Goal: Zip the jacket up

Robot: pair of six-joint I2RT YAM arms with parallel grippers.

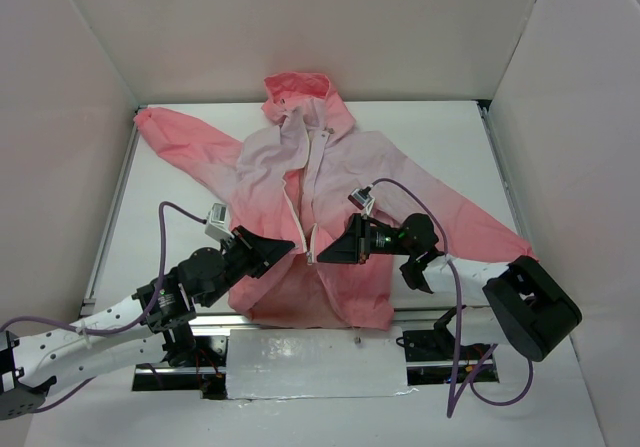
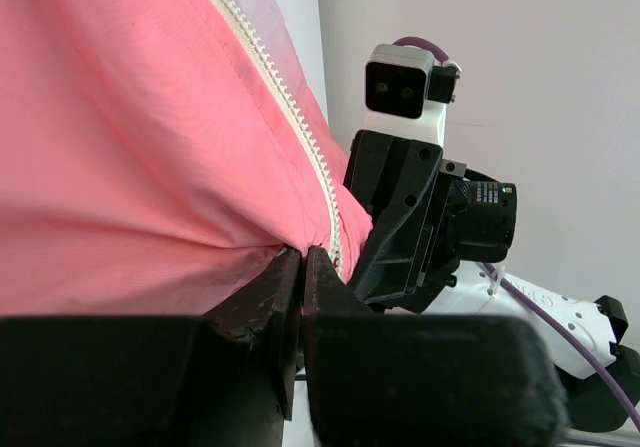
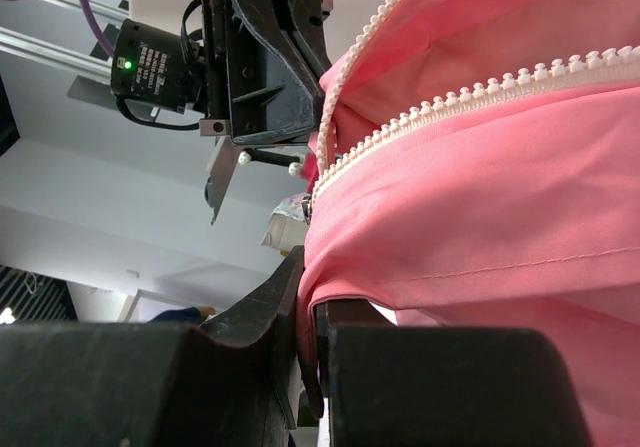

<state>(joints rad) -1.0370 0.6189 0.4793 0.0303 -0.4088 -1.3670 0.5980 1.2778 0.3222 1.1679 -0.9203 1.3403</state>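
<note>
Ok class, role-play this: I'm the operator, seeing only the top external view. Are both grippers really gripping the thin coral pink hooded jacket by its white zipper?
Observer: The left gripper is: its wrist view shows it shut on the jacket, on pink fabric right beside the white zipper teeth.
Operator: And the right?
Observer: The right gripper is shut on a pink fold under its row of teeth.
Operator: Teeth meshed there?
Observer: No; the right wrist view shows two separate rows.
</note>
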